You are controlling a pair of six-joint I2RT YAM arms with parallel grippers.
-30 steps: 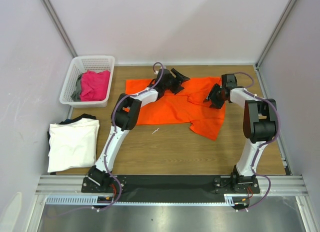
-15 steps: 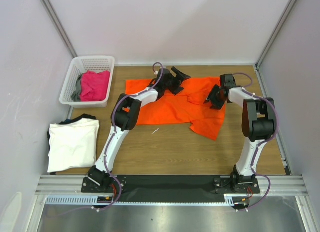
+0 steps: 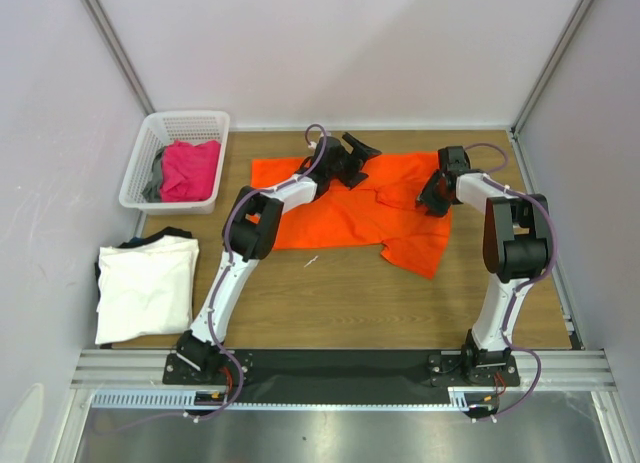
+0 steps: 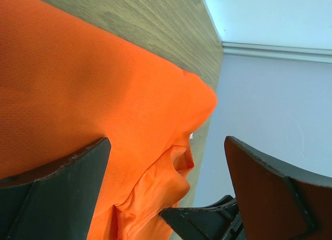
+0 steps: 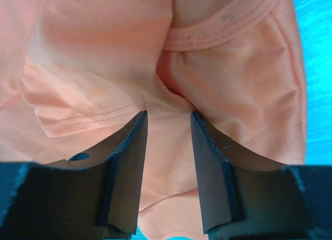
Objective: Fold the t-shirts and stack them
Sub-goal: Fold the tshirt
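The bright orange t-shirt [image 3: 340,208] lies spread flat across the back middle of the table, its right part rumpled and hanging toward the front. My left gripper [image 3: 357,151] hovers over the shirt's back edge, jaws wide open and holding nothing; in the left wrist view the orange t-shirt [image 4: 93,89] shows below the left gripper [image 4: 167,140]. My right gripper [image 3: 434,194] rests on the shirt's right side. In the right wrist view the right gripper [image 5: 168,114] has its jaws partly apart, straddling a fold of the shirt [image 5: 104,53].
A white lattice basket [image 3: 140,168] at the back left holds a magenta-pink shirt [image 3: 190,168] and a grey one [image 3: 155,180]. A folded white t-shirt [image 3: 145,283] lies on a dark one [image 3: 172,232] at the table's left edge. Walls enclose the back and sides.
The left jaws have spread wider over the shirt's back edge. The right gripper has shifted slightly to the right and its jaws have narrowed over the cloth.
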